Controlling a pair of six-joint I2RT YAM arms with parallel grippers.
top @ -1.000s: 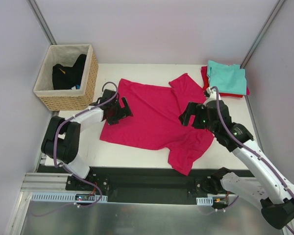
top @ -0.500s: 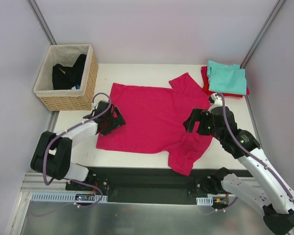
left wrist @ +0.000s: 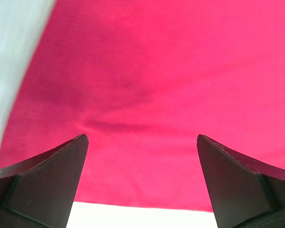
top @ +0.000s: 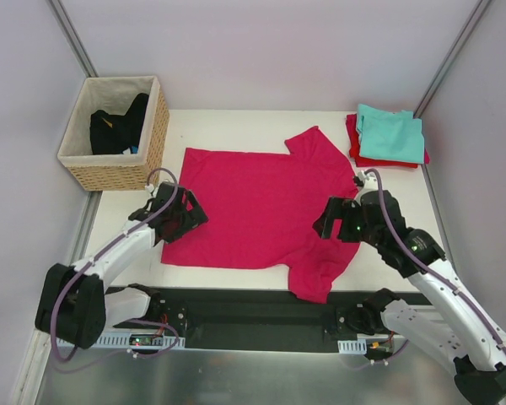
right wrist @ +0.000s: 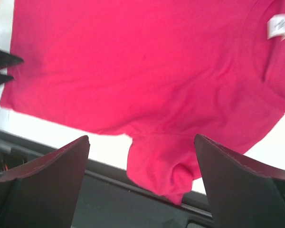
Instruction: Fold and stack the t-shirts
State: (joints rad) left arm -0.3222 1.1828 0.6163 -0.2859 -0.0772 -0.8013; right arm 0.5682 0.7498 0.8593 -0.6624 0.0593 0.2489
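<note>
Basket (top: 118, 175) left of t-shirt (top: 253, 202), stack (top: 390, 139) right

Large magenta-pink cloth t-shirt (top: 253, 202): soft, matt knit; its white neck label (right wrist: 278, 26): smooth. Folded teal cloth tee (top: 390, 135) and red cloth tee (top: 354, 148): matt. Tan woven wicker basket (top: 118, 175): rough, coarse weave. White table (top: 236, 122): smooth, matt. Left gripper (left wrist: 141, 137) fingers: matt black plastic.

A large magenta-pink cotton t-shirt (top: 253, 207) lies spread flat across the middle of the white bench (top: 236, 126), one sleeve drooping over the near edge, while a folded teal t-shirt (top: 392, 135) rests atop a folded red t-shirt (top: 355, 143) at the far right corner.
</note>
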